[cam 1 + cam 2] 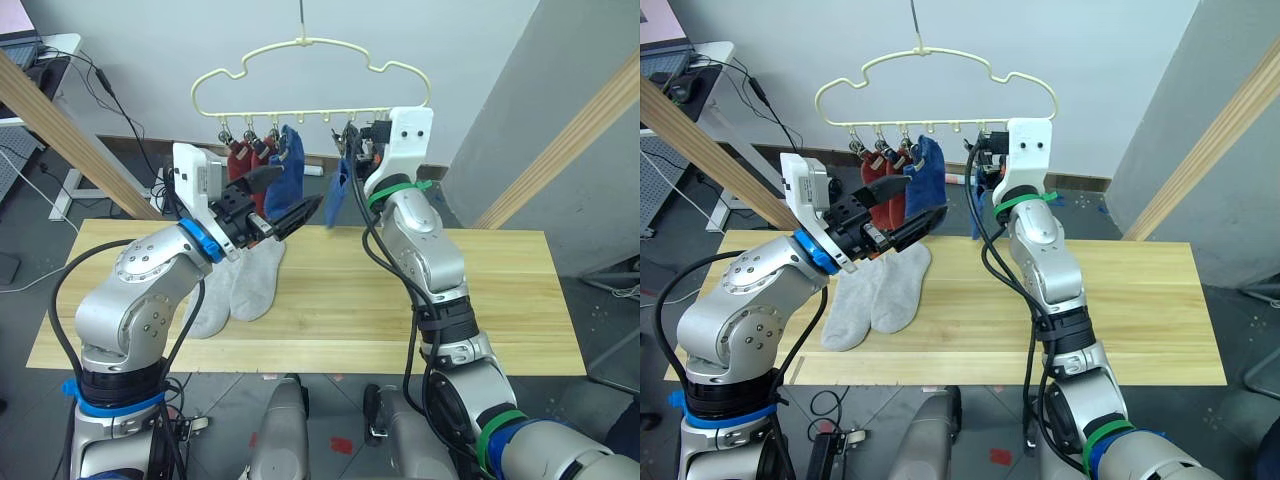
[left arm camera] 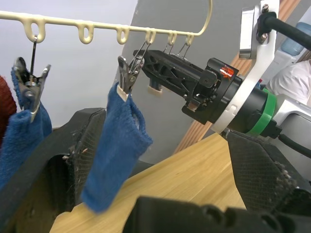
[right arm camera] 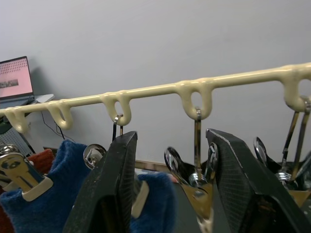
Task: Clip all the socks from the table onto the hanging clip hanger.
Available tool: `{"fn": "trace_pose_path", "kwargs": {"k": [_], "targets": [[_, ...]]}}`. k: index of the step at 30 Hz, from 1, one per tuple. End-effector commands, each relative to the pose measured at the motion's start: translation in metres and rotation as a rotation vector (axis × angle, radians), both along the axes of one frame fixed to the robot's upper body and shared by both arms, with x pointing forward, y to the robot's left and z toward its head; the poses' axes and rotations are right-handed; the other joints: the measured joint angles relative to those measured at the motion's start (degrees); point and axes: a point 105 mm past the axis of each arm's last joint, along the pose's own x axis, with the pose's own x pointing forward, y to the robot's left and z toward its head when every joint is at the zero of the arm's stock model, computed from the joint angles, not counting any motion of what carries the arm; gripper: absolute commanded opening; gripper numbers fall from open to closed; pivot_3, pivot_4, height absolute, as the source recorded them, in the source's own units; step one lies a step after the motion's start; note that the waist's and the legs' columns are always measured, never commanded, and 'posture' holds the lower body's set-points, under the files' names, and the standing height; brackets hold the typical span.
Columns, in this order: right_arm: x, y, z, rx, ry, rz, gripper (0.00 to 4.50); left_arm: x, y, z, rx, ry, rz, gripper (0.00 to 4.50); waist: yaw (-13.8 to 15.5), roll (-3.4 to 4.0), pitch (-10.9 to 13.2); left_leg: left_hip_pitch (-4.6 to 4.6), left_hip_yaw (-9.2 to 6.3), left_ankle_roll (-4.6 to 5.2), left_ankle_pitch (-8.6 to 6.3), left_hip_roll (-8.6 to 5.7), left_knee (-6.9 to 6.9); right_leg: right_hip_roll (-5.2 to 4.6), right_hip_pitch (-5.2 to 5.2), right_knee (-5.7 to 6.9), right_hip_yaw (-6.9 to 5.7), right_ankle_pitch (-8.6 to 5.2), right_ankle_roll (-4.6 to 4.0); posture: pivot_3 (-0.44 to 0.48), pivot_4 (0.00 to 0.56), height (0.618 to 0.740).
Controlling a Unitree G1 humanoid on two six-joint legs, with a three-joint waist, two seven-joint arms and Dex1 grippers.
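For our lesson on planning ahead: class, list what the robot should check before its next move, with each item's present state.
1. Grey socks waiting on the table: ok.
2. Left claw open and empty: ok.
3. Right claw open, with a clip between its fingers: ok.
4. Blue sock hanging from its clip: ok.
5. Free clips on the clip hanger: ok.
6. Firmness of that clip's hold: cannot tell.

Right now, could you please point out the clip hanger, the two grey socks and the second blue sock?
clip hanger (image 1: 300, 112): left eye view, straight bar.
grey socks (image 1: 875, 293): right eye view, where the pair meets.
second blue sock (image 2: 116, 145): left wrist view, mid-body.
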Motion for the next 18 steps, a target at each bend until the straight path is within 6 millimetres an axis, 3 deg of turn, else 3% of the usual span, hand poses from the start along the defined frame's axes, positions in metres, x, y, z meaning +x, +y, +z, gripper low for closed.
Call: {"fn": "trace_pose_path", "kwargs": {"k": [1, 4, 7, 11, 14, 18], "targets": [[-0.005, 0.003, 0.02, 0.038, -0.064, 0.02, 2.35, -0.008, 0.001, 0.014, -0.005, -0.072, -0.007, 4.5, 0.0, 0.0, 0.0, 0.0, 0.0, 0.0, 0.0, 0.0, 0.0, 0.0, 0.0, 0.01, 0.0, 0.0, 0.0, 0.265, 0.339, 0.74], [-0.004, 0.001, 0.019, 0.041, -0.056, 0.011, 1.71, -0.008, 0.0, 0.014, -0.007, -0.073, -0.01, 4.5, 0.0, 0.0, 0.0, 0.01, -0.02, 0.0, 0.0, 0.01, 0.0, 0.0, 0.0, 0.02, -0.02, 0.0, 0.0, 0.265, 0.339, 0.74], [-0.002, -0.002, 0.018, 0.042, -0.053, 0.004, 0.66, -0.008, 0.0, 0.013, -0.009, -0.071, -0.008, 4.5, 0.0, 0.0, 0.0, 0.01, 0.0, 0.0, 0.0, 0.0, 0.0, 0.0, 0.0, 0.03, -0.01, 0.0, 0.0, 0.265, 0.339, 0.74], [0.0, -0.015, 0.018, 0.059, -0.041, -0.003, 0.03, -0.005, 0.009, -0.013, 0.015, 0.017, 0.062, 4.5, -0.1, 0.0, 0.0, 0.05, 0.05, 0.0, 0.0, 0.01, -0.01, -0.01, 0.0, 0.04, 0.06, 0.0, -0.01, 0.262, 0.339, 0.74], [0.0, -0.023, 0.009, 0.038, 0.035, 0.083, 0.03, 0.0, 0.036, -0.076, 0.165, 0.14, 0.26, 4.5, -0.1, 0.02, 0.0, 0.09, 0.07, 0.01, -0.01, 0.04, -0.03, -0.02, 0.01, 0.03, 0.09, 0.0, -0.01, 0.25, 0.341, 0.74], [-0.007, -0.029, 0.001, -0.024, 0.105, 0.187, 0.03, 0.006, 0.061, -0.118, 0.229, 0.187, 0.373, 4.5, 0.3, 0.04, 0.0, 0.12, 0.02, 0.22, -0.12, 0.05, -0.03, -0.07, 0.0, 0.07, 0.03, 0.0, -0.01, 0.224, 0.348, 0.74]]}}
